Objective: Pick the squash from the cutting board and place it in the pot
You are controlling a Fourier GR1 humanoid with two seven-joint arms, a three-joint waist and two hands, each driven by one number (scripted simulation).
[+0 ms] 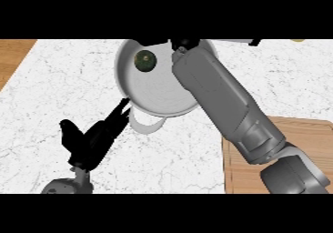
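Marble counter (68,91), round squash (145,60) in pot (162,107)

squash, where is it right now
In the head view the squash lies inside the pot, at its upper left, just left of the right forearm reaching over the pot. It is off the cutting board.

Bright, even light; soft shadow under the pot (156,109).

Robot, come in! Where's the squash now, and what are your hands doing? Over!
Squash inside pot. Right hand over pot's far rim, fingers hidden. Left hand open beside pot. Cutting board bare where visible.
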